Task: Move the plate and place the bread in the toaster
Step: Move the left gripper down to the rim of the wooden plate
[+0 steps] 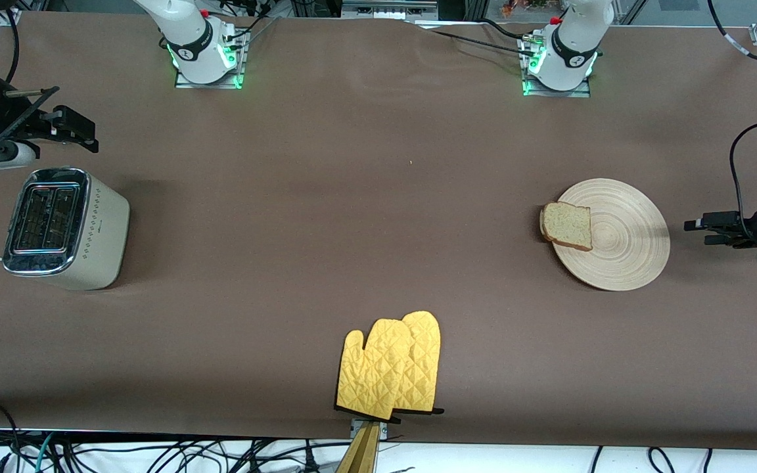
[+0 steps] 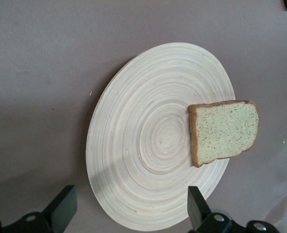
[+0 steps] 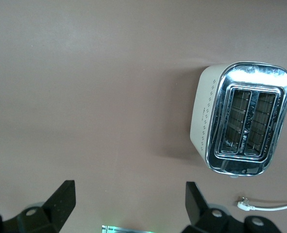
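Left gripper (image 1: 697,231), jaws wide & empty, hovered beside plate (image 1: 628,236) w/ bread (image 1: 568,225); plate grab looked next. Right gripper (image 1: 79,131), open, waited near toaster (image 1: 63,226).

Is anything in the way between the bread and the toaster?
Nothing visible is. The bread lies on the plate, and bare table runs from there to the toaster. The yellow oven mitts lie nearer the front camera, off that path.
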`<state>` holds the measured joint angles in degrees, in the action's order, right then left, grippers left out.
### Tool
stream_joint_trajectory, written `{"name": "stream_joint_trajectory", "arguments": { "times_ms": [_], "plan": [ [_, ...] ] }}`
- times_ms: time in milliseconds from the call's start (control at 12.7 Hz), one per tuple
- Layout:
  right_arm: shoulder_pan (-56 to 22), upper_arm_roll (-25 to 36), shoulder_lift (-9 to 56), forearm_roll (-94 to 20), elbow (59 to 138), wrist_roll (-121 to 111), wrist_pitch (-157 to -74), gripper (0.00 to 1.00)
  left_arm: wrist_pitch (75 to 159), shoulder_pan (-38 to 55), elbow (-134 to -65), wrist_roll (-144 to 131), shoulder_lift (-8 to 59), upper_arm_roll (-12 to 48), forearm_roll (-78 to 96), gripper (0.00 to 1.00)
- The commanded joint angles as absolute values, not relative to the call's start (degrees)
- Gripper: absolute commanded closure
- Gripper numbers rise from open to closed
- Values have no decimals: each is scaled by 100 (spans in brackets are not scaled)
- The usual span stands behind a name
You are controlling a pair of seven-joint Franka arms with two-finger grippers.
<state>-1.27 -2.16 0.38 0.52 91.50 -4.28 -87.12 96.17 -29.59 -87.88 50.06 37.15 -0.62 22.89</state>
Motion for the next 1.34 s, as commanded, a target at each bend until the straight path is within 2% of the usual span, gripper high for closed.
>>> {"name": "stream_joint_trajectory", "arguments": {
  "times_ms": [0, 630, 787, 1023, 1259],
  "plan": [
    [-123, -229, 79, 62, 9035, -352, -8675, 0, 9492, -3111, -8517, 5238, 4174, -79, 2627, 0],
    [-123, -229, 79, 62, 9035, -352, -8675, 0, 9387, -3155, -8858, 5195, 4737, -211, 3269, 2],
    [-123, -229, 79, 62, 9035, -352, -8675, 0, 9352, -3138, -8895, 5186, 4772, -211, 3313, 19],
    [-123, -229, 79, 62, 9035, -352, -8675, 0, 9255, -3120, -8912, 5186, 4781, -211, 3366, 62],
    [-114, -220, 79, 62, 9035, -352, -8666, 0, 9255, -3094, -8930, 5203, 4781, -211, 3366, 88]
  ]
}}
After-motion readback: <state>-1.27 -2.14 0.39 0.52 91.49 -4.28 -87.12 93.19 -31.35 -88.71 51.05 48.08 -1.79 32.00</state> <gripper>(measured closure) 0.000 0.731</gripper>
